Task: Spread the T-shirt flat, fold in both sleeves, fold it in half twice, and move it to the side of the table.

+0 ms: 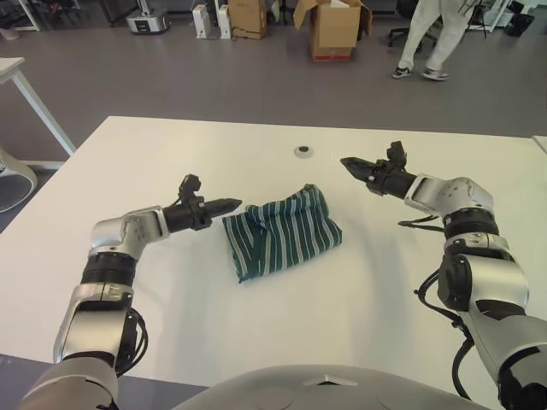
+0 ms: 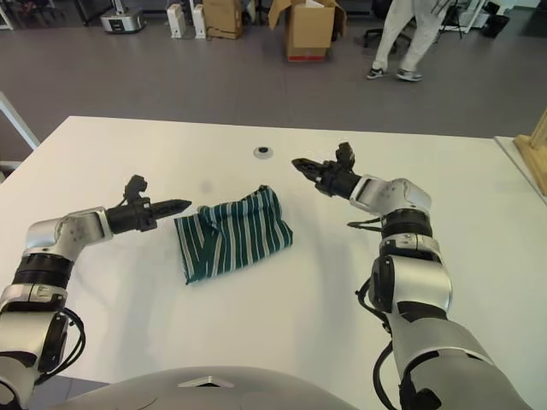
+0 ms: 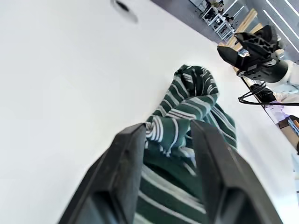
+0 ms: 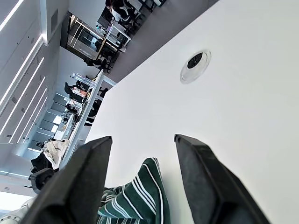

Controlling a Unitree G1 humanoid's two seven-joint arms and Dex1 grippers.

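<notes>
Tabletop [image 1: 171, 307]: white, spanning the head views from edge to edge.

Left gripper [image 1: 229, 205]: left of centre in the head views, held low over the tabletop and pointing right. Its tip is just beside the upper left corner of the T-shirt; whether it touches the cloth cannot be told. In the left wrist view its fingers [image 3: 124, 163] are parted, nothing is pinched between them, and the striped cloth lies just beyond them.

T-shirt [image 1: 282, 232]: dark green with white stripes, a rumpled, loosely folded bundle at the centre of the frame, between the two grippers.

Round port [image 1: 303, 152]: small, set in the tabletop, above the T-shirt in the frame and apart from it.

Right gripper [image 1: 352, 165]: right of centre, raised above the tabletop and pointing left, up and to the right of the T-shirt and apart from it. Its fingers [image 4: 88, 177] are spread and hold nothing.
</notes>
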